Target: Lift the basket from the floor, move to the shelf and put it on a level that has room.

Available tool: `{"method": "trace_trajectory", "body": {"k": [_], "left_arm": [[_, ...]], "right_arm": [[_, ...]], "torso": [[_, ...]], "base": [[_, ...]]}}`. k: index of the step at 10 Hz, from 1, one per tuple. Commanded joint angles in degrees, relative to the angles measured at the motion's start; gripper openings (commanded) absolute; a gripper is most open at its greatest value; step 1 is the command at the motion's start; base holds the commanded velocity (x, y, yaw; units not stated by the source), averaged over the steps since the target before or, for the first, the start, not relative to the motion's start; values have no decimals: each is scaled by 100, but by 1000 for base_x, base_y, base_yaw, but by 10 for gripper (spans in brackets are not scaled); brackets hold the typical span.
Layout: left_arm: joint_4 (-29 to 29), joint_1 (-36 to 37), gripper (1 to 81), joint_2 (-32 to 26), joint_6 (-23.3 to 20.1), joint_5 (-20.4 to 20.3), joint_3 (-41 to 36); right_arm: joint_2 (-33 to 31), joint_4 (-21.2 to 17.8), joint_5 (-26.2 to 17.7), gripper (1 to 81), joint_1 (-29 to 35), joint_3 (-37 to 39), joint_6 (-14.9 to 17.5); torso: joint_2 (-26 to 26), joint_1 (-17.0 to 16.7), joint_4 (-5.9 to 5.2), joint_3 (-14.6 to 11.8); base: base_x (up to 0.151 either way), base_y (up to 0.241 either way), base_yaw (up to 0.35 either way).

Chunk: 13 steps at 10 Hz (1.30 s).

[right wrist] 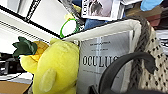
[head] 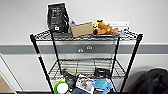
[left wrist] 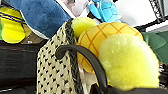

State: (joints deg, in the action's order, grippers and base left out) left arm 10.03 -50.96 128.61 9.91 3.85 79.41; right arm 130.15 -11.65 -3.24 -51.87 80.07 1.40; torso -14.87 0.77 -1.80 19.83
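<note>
basket [left wrist: 53,72]: right up close at both wrists, yellow plush toy [right wrist: 56,67] and grey Oculus box [right wrist: 105,60] inside
shelf [head: 85,47]: straight ahead
fingers: closed on the basket, both sides

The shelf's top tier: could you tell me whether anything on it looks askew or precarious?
Yes. The black bag stands at the left rear corner of the shelf and rises well above it, leaning slightly. The cardboard box beside it sits tilted.

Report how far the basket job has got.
Not done yet: the robot faces the shelf at close range. In hand: both wrist cameras sit close to the basket, packed with yellow plush toys and an Oculus box. Left: its second tier holds no basket yet.
</note>
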Motion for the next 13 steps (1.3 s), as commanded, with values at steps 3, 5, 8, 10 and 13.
{"method": "trace_trajectory", "body": {"k": [3, 5, 8, 10, 13], "left_arm": [[43, 1170, 10, -712, 28, 1, -1330], [51, 1425, 10, -924, 28, 1, -1718], [51, 1776, 10, -1205, 186, 1, -2183], [60, 2093, 10, -1469, 354, 10, -2527], [60, 2612, 10, -1786, 670, 28, -2931]], "right_arm": [[-697, -170, -142, 10, 1209, -1213, -17], [-944, -381, -177, 10, 1499, -1557, -17], [-1259, -592, -203, 10, 1929, -2030, -17], [-1419, -786, -379, 10, 2263, -2277, -17], [-1603, -1076, -458, 10, 2720, -2585, -17]], "torso": [[0, 0, 0, 0], [0, 0, 0, 0], [0, 0, 0, 0], [2, 0, 0, 0], [2, 0, 0, 0]], "base": [[0, 0, 0], [0, 0, 0], [0, 0, 0], [0, 0, 0], [0, 0, 0]]}}
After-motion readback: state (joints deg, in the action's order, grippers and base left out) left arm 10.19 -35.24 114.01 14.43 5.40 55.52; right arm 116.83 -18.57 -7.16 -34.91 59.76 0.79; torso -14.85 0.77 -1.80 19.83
